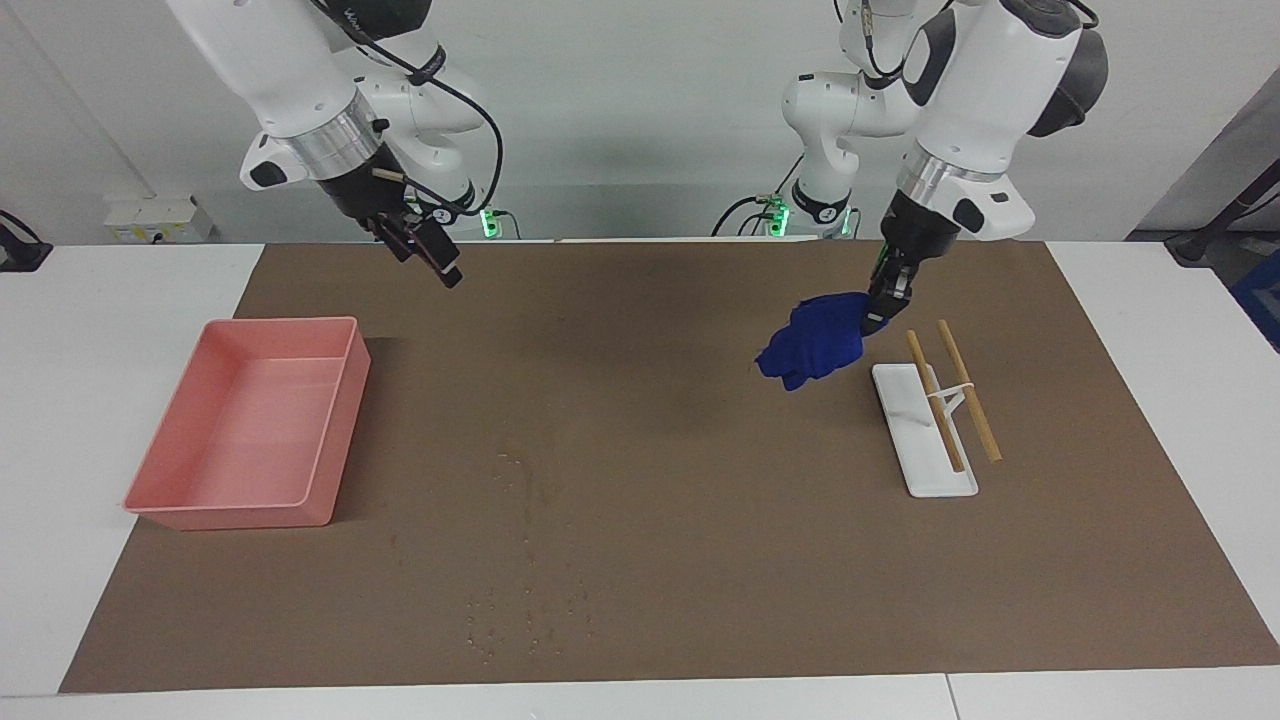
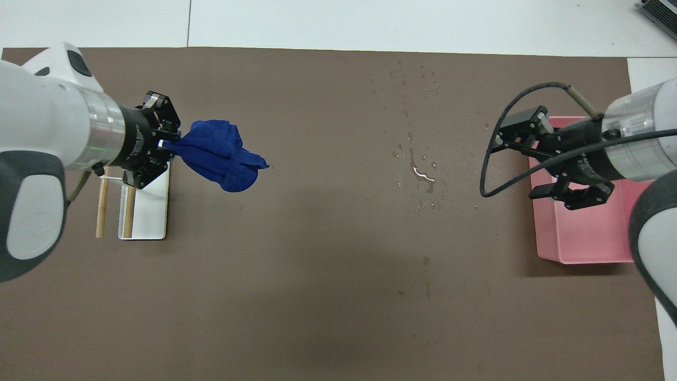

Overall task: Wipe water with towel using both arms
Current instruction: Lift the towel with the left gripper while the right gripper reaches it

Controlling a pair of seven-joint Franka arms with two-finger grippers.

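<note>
A crumpled blue towel hangs bunched from the left hand, which is clenched on one end of the cloth and holds it up in the air; the rest of the soft, folded fabric droops away from the fingers toward the middle of the counter. Just beside that hand, toward the left arm's end, a white oblong rack sits on the brown mat with two pale wooden rods propped across it. The water lies well apart from the towel: a scatter of small clear droplets and one glinting streak on the matte brown surface, between the two hands and toward the edge farthest from the robots. The right hand hangs raised over the mat near a smooth, shallow pink plastic tray, its fingers spread and grasping nothing. Small pale print shows on the right arm's black collar, too small to read.
</note>
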